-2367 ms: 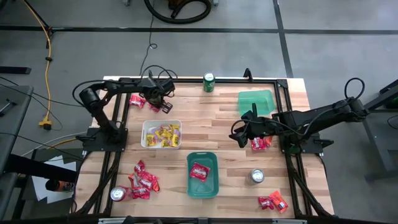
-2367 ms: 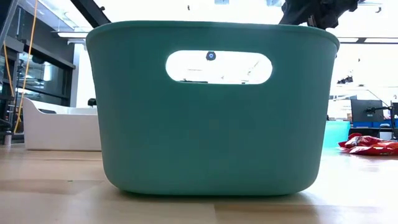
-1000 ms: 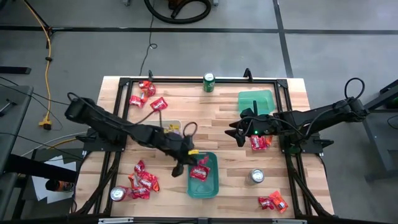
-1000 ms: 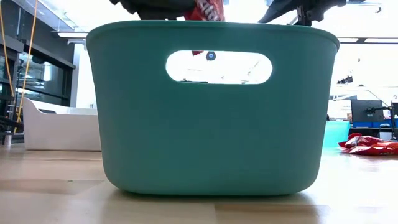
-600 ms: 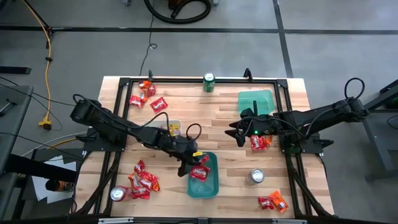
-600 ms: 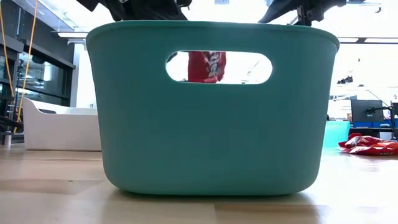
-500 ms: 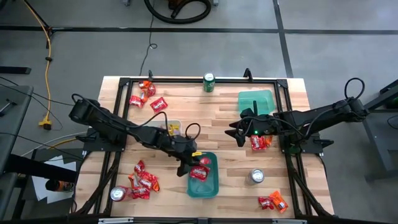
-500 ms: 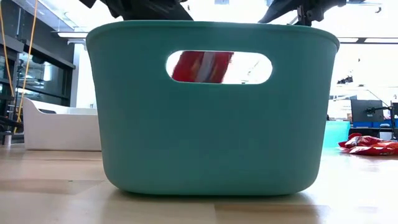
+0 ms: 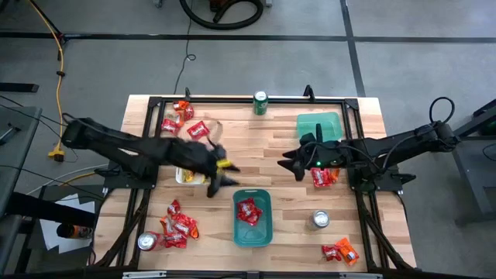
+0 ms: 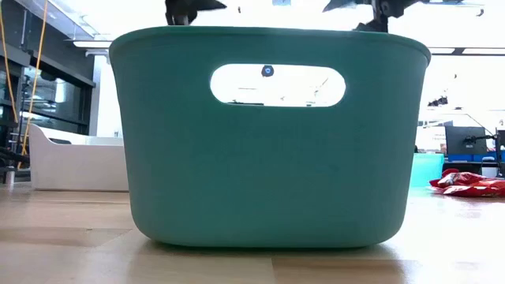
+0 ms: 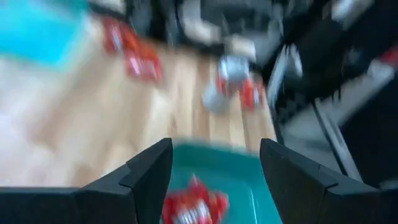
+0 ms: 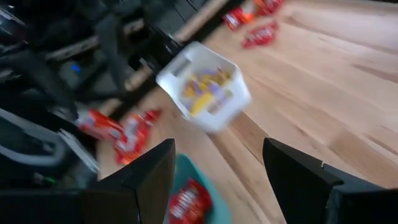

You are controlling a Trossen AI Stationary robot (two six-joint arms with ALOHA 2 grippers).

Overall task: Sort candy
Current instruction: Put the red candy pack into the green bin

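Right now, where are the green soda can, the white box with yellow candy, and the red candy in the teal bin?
green soda can [image 9: 260,101], high view, its top.
white box [image 12: 231,99], right wrist view, its side wall.
red candy [image 9: 248,210], high view, wrapper's middle.

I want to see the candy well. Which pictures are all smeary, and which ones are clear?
Left wrist view: very smeared; the red candy in the teal bin is fuzzy. Right wrist view: blurred too, around the white bin. High view: mostly crisp. Low view: sharp, but the room behind is glaring white.
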